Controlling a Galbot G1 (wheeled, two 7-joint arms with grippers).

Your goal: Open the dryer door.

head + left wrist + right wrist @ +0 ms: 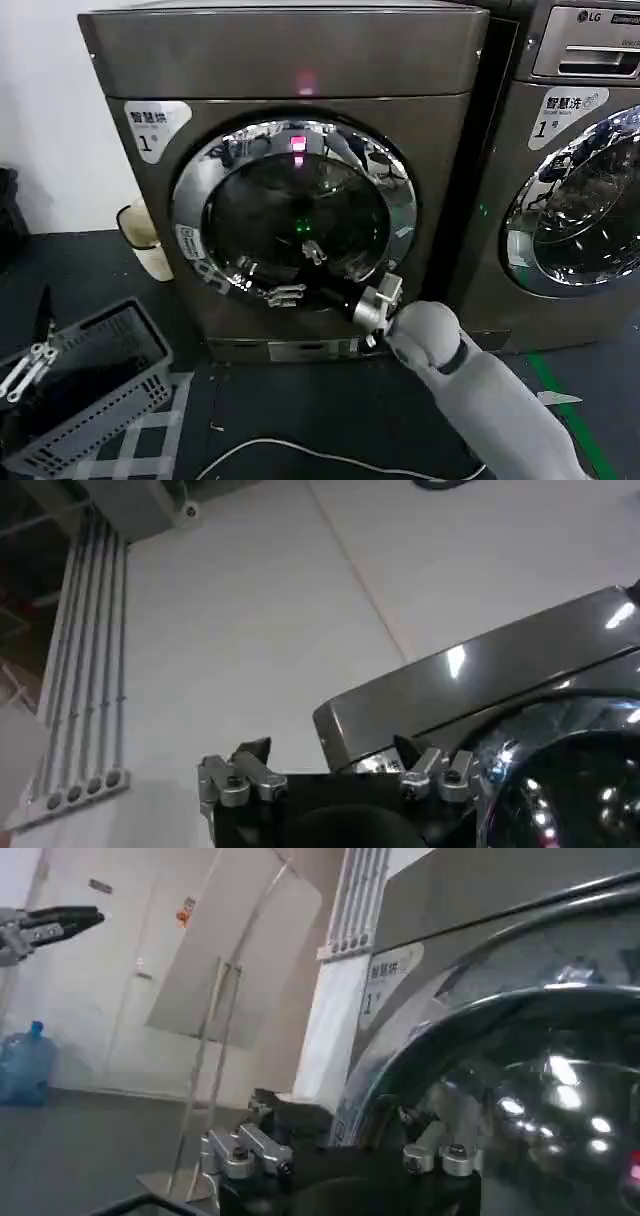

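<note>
Step in hand, judging by the pose: moving the gripper leftward across the dryer door's lower part, toward its left edge, before any pull. Right gripper (378,300) in front of the door's lower middle, not yet at the edge, jaws spread in the right wrist view, nothing between them yet. Worth closing only once one finger is behind the lip or in a recess of the ring; hard to tell from here whether a recess lies at that spot. Mirror chrome likely slick, so better a hooked hold than a pinch on the curved face. Then pull toward the near side and let the wrist follow an arc, since the door probably swings on a hinge at the right. Expect a latch click first, so a short firm tug, then a gentler sweep. Keep the forearm low, out of the door's path.

Left gripper (25,365) parked low at the near left above a dark plastic laundry basket (100,400), fingers apart and empty in the left wrist view; no part to play for now.

Door itself: shut, flush with the brown-grey front of the dryer (280,60), in the middle of the scene. Big and round, about two-thirds as wide as the machine. Wide mirror ring full of room reflections, dark tinted glass inside it, a white sticker (189,241) on the ring's left. Similar LG machine (590,150) just to the right.
</note>
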